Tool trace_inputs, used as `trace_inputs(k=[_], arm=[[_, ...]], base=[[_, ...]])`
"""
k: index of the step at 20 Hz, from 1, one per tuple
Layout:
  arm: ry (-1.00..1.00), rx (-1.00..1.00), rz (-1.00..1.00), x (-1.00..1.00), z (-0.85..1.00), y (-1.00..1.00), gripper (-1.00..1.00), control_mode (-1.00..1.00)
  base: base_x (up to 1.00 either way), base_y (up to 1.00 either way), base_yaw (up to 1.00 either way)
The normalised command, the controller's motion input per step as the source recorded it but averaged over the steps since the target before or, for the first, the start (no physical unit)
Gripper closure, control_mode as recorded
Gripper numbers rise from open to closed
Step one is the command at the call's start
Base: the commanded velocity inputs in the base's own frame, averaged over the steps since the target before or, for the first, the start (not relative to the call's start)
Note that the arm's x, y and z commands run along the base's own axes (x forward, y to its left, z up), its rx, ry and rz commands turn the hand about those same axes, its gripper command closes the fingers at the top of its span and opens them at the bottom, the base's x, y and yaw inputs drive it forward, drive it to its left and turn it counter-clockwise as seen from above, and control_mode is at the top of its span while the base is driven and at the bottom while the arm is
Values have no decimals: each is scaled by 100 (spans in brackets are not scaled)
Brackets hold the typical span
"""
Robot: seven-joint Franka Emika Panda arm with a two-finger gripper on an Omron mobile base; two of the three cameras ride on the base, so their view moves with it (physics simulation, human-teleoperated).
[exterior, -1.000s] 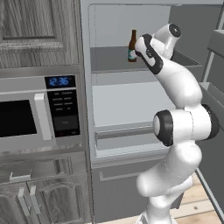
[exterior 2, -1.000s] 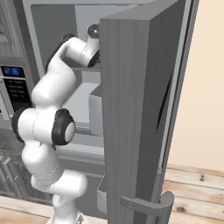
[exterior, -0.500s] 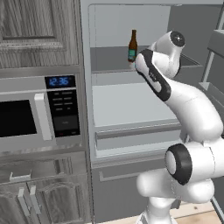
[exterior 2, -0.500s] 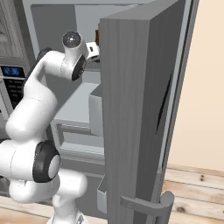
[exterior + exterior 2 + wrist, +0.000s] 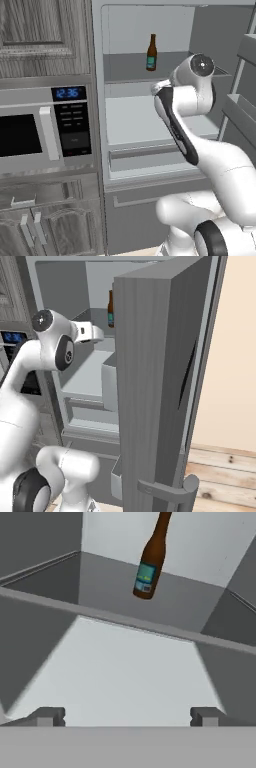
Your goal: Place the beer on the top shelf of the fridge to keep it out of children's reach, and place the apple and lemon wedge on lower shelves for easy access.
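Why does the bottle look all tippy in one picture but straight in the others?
In the hand view the camera is rolled with the hand, so the beer leans; in the left base view it stands straight on the top shelf; in the right base view the fridge door hides part of it. Flat rendered light, no blur.

White arm rose from the base, bent sharply at the elbow, with the forearm reaching forward. The gripper [image 5: 127, 716] pointed ahead, its fingers [image 5: 47, 716] spread wide apart, nothing held between them.
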Motion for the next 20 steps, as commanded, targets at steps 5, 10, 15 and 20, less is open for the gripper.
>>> trace_inputs(k=[5,10,15,20], arm=[[0,16,-23,-100,-1,3,-100,-100],[0,15,-1,-100,0,5,-100,-100],[0,14,5,-89,-1,11,-100,-100],[0,0,3,-35,-1,14,-100,-100]], base=[[0,0,0],[0,0,0],[0,0,0],[0,0,0]])
